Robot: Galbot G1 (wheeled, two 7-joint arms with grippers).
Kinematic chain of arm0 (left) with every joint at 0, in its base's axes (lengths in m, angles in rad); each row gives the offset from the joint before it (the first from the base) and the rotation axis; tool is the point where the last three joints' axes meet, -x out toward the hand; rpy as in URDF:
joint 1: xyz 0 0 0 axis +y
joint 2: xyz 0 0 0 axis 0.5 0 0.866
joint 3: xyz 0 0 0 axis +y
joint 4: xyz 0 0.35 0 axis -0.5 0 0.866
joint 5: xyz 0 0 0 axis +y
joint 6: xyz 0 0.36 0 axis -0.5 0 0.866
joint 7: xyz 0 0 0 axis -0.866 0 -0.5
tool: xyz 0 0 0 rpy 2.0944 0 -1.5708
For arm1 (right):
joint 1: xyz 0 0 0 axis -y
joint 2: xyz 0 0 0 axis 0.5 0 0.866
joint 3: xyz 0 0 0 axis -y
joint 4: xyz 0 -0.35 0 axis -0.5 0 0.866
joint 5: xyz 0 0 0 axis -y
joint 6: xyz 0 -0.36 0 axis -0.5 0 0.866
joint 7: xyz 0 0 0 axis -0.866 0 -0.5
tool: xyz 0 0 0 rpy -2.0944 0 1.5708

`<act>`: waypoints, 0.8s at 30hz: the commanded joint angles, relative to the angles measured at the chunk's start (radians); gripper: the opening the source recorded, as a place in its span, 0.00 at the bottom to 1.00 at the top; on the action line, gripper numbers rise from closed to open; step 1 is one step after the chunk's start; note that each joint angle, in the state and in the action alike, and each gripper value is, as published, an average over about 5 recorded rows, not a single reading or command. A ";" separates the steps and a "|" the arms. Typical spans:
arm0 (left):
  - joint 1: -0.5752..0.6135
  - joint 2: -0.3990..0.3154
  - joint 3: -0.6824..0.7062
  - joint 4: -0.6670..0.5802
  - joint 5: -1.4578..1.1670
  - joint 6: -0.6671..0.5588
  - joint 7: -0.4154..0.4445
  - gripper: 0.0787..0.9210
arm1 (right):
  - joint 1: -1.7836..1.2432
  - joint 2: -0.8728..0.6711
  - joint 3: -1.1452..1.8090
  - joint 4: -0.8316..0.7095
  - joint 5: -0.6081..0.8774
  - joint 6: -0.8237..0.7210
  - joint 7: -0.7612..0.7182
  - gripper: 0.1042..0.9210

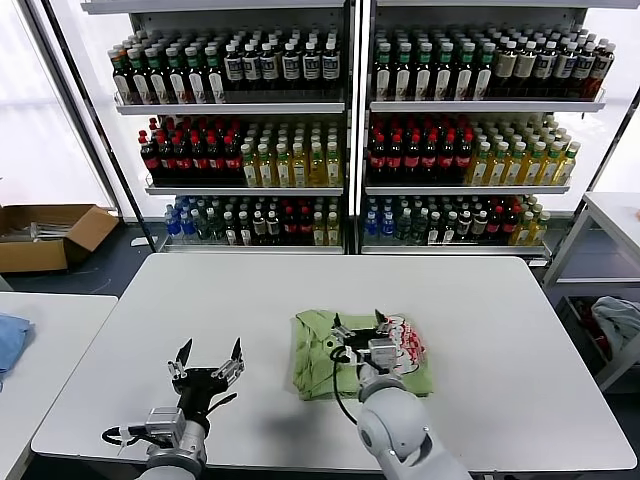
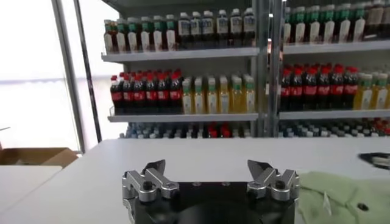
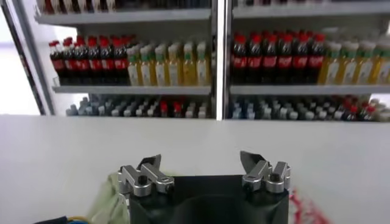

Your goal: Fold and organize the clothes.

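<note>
While I am watching the head view, my right gripper [image 1: 358, 327] is hovering over the middle of the folded light green shirt [image 1: 318, 362], its fingers spread wide with nothing between them. In the right wrist view the same gripper [image 3: 201, 165] is showing both fingertips [image 3: 149, 163] apart, with green cloth [image 3: 108, 198] peeking out at one side below it and a patch of the red print [image 3: 303, 207] at the other. I cannot tell whether the fingertips are touching the fabric.

My left gripper [image 1: 209, 359] is sitting over bare table just beside the shirt's edge, also spread open and holding nothing. The left wrist view is showing that gripper [image 2: 209, 172] with its two fingers well apart and the green shirt [image 2: 341, 198] lying off to one side, a small dark button visible on it.

The shirt is lying as a compact folded bundle on the white table [image 1: 480, 330], slightly toward the robot's right of centre and about midway between the front and back edges. Its red-and-white checkered print [image 1: 408, 340] is facing up on the robot's right part of the bundle.

Beyond the table, shelves of bottled drinks [image 1: 240, 70] are filling the background. A cardboard box [image 1: 48, 235] is sitting on the floor at far left, and a blue cloth [image 1: 10, 340] is lying on a neighbouring table at the left edge.
</note>
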State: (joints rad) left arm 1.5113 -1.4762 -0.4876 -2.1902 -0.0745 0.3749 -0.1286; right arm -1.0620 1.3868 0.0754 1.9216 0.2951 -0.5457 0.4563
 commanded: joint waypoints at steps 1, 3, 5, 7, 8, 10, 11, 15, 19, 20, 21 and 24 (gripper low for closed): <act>-0.015 -0.022 -0.040 0.010 -0.026 -0.079 -0.005 0.88 | -0.207 -0.204 0.225 0.191 -0.066 0.084 -0.018 0.88; -0.023 -0.029 -0.056 0.026 -0.001 -0.100 0.005 0.88 | -0.245 -0.210 0.285 0.176 -0.044 0.105 -0.017 0.88; -0.025 -0.033 -0.066 0.036 0.026 -0.113 0.016 0.88 | -0.267 -0.207 0.330 0.161 -0.026 0.117 -0.014 0.88; -0.022 -0.034 -0.069 0.037 0.032 -0.117 0.021 0.88 | -0.277 -0.202 0.359 0.153 -0.014 0.119 -0.010 0.88; -0.020 -0.035 -0.069 0.035 0.026 -0.120 0.019 0.88 | -0.280 -0.198 0.369 0.154 -0.012 0.120 -0.010 0.88; -0.014 -0.039 -0.072 0.027 0.015 -0.123 0.017 0.88 | -0.283 -0.192 0.382 0.160 -0.016 0.119 -0.010 0.88; -0.011 -0.041 -0.074 0.022 0.013 -0.123 0.017 0.88 | -0.283 -0.191 0.385 0.166 -0.018 0.117 -0.012 0.88; -0.005 -0.043 -0.087 0.019 0.008 -0.128 0.018 0.88 | -0.277 -0.200 0.381 0.178 -0.042 0.111 -0.032 0.88; -0.006 -0.036 -0.110 0.026 -0.015 -0.135 0.016 0.88 | -0.271 -0.218 0.382 0.177 -0.061 0.121 -0.079 0.88; -0.005 -0.035 -0.116 0.027 -0.022 -0.137 0.015 0.88 | -0.271 -0.224 0.384 0.177 -0.061 0.125 -0.092 0.88; -0.003 -0.035 -0.122 0.027 -0.029 -0.141 0.014 0.88 | -0.271 -0.231 0.389 0.177 -0.061 0.131 -0.107 0.88; 0.003 -0.035 -0.138 0.026 -0.039 -0.151 0.016 0.88 | -0.274 -0.250 0.406 0.179 -0.061 0.145 -0.148 0.88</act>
State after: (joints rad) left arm 1.5087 -1.5077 -0.5842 -2.1667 -0.0856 0.2545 -0.1188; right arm -1.2992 1.1931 0.4064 2.0778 0.2519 -0.4341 0.4043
